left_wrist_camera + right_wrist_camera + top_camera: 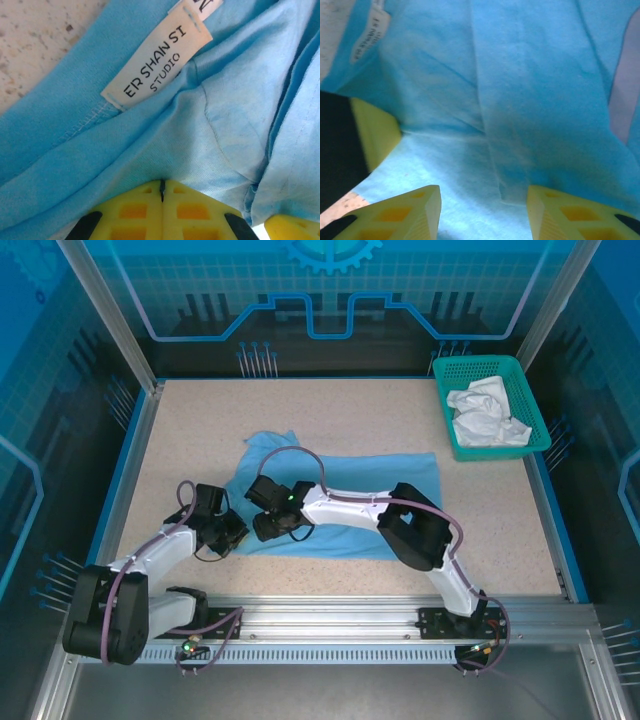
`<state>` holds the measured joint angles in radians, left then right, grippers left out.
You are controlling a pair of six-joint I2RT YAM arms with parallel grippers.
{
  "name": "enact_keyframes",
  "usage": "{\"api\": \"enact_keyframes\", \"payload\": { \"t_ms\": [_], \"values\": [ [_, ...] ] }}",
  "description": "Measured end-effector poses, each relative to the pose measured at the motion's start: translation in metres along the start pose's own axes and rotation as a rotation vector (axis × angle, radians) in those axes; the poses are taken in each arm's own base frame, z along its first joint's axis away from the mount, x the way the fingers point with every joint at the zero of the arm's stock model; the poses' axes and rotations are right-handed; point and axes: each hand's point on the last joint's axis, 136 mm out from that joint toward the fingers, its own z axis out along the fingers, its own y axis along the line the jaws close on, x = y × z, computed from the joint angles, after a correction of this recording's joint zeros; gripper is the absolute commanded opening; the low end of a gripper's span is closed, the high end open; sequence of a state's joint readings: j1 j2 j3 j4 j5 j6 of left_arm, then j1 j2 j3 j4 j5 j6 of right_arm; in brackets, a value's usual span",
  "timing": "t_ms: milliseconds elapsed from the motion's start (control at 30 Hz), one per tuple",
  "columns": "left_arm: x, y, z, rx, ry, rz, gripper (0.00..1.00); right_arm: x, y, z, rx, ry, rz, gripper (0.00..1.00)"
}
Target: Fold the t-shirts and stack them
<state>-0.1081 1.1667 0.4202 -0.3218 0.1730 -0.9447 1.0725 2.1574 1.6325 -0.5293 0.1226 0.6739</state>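
The light blue t-shirt (350,502) lies spread on the table centre, its left part bunched. My left gripper (230,533) sits at the shirt's near left edge. In the left wrist view its yellow fingers (135,210) are pressed together, with the blue fabric (215,115) pinched at their tips just below the neck label (157,62). My right gripper (268,512) is beside it over the shirt, open, with flat blue cloth (520,100) and a fold edge between its fingertips (415,210). The white t-shirt (486,414) lies crumpled in the basket.
The teal mesh basket (534,400) stands at the back right corner. Bare speckled tabletop (190,430) surrounds the shirt. The two grippers are close together; the left one's yellow finger (375,130) shows in the right wrist view. Metal rail (330,615) runs along the near edge.
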Motion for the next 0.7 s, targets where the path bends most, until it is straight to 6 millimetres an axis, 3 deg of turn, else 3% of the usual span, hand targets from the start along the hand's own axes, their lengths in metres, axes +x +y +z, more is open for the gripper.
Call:
{"api": "enact_keyframes", "payload": {
  "t_ms": [200,700],
  "values": [
    [-0.001,-0.001,0.001,0.012,-0.006,0.003,0.04,0.000,-0.014,0.013,0.097,0.021,0.004,0.46],
    [-0.002,-0.002,0.001,0.029,-0.017,-0.003,0.04,-0.002,-0.026,0.012,0.147,0.025,0.047,0.14]
  ]
}}
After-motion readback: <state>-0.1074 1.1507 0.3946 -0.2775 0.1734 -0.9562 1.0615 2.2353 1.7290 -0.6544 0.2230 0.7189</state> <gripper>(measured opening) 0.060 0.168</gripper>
